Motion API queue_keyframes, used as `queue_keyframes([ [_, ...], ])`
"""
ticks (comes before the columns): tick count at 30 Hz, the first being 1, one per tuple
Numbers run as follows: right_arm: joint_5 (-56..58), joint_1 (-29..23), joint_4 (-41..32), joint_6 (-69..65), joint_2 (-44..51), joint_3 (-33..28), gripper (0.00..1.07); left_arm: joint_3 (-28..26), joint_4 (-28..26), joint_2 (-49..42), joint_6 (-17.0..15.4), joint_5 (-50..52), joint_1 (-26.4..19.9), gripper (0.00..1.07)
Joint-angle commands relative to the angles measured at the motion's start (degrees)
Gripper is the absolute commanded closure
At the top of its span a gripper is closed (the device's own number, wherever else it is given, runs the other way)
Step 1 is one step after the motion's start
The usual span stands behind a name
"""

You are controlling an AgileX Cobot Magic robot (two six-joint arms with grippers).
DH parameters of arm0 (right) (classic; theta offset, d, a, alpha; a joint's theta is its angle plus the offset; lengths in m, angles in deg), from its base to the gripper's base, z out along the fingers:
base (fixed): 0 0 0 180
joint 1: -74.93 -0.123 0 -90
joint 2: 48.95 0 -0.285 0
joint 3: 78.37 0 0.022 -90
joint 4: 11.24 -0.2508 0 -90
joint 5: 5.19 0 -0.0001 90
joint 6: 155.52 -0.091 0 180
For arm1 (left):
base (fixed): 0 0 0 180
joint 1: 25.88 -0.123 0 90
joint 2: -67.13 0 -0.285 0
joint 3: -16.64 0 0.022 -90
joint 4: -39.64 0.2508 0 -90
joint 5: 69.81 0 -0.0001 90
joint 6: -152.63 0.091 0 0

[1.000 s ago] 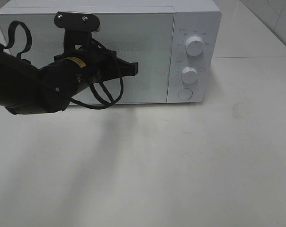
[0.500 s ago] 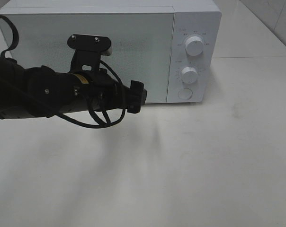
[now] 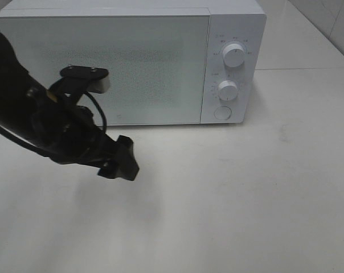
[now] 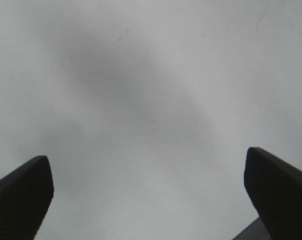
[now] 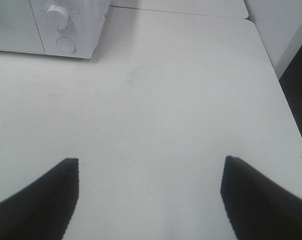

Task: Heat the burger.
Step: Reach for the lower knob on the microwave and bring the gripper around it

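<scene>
Microwave: white, door shut, at 12 o'clock on the table. Left gripper: at 8 o'clock, over the tabletop, jaws spread wide, empty. Right gripper: jaws spread wide, empty, over the tabletop. Burger: not visible; its place cannot be told.

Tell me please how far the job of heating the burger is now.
Done: the microwave door is shut; no burger is in view, so it may be inside, but I cannot confirm. In hand: nothing; the left gripper hangs open and empty over the table, the right gripper is open too. Left: probably setting the dials, whose positions I cannot read.
</scene>
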Motion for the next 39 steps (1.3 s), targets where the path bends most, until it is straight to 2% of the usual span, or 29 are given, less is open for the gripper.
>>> queue_keyframes([
  [1, -0.1, 0.2, -0.1, -0.7, 1.5, 0.1, 0.31, 0.1, 1.4, -2.8, 0.1, -6.6, -2.9, 0.08],
  [3, -0.1, 0.2, -0.1, -0.7, 1.5, 0.1, 0.31, 0.1, 2.8, -5.7, 0.0, -12.4, -6.6, 0.08],
  [5, -0.1, 0.2, -0.1, -0.7, 1.5, 0.1, 0.31, 0.1, 3.4, -6.6, 0.0, -14.5, -7.7, 0.08],
  [6, -0.1, 0.2, -0.1, -0.7, 1.5, 0.1, 0.31, 0.1, 4.8, -8.9, 0.0, -18.6, -10.6, 0.08],
  [8, -0.1, 0.2, -0.1, -0.7, 1.5, 0.1, 0.31, 0.1, 5.6, -10.0, -0.1, -20.6, -12.1, 0.08],
  [9, -0.1, 0.2, -0.1, -0.7, 1.5, 0.1, 0.31, 0.1, 7.0, -12.3, -0.6, -23.5, -14.8, 0.08],
  [12, -0.1, 0.2, -0.1, -0.7, 1.5, 0.1, 0.31, 0.1, 7.8, -13.6, -0.7, -24.8, -16.3, 0.08],
  [14, -0.1, 0.2, -0.1, -0.7, 1.5, 0.1, 0.31, 0.1, 10.6, -19.0, -2.1, -28.5, -22.1, 0.08],
  [15, -0.1, 0.2, -0.1, -0.7, 1.5, 0.1, 0.31, 0.1, 10.6, -19.0, -2.1, -28.5, -22.1, 0.08],
  [17, -0.1, 0.2, -0.1, -0.7, 1.5, 0.1, 0.31, 0.1, 13.4, -23.1, -3.4, -31.1, -26.0, 0.08],
  [18, -0.1, 0.2, -0.1, -0.7, 1.5, 0.1, 0.31, 0.1, 13.4, -23.1, -3.4, -31.1, -26.0, 0.08],
  [20, -0.1, 0.2, -0.1, -0.7, 1.5, 0.1, 0.31, 0.1, 15.6, -27.2, -5.3, -34.1, -29.5, 0.08],
  [21, -0.1, 0.2, -0.1, -0.7, 1.5, 0.1, 0.31, 0.1, 15.6, -27.2, -5.3, -34.1, -29.5, 0.08],
  [22, -0.1, 0.2, -0.1, -0.7, 1.5, 0.1, 0.31, 0.2, 16.8, -30.0, -7.0, -36.2, -31.5, 0.08],
  [25, -0.1, 0.2, -0.1, -0.7, 1.5, 0.1, 0.31, 0.2, 18.7, -34.9, -8.7, -37.8, -33.6, 0.08],
  [29, -0.1, 0.2, -0.1, -0.7, 1.5, 0.1, 0.31, 1.1, 20.2, -40.0, -8.8, -37.3, -34.0, 0.08],
  [39, -0.1, 0.2, -0.1, -0.7, 1.5, 0.1, 0.31, 12.9, 20.9, -59.5, -8.8, -36.3, -34.0, 0.08],
])
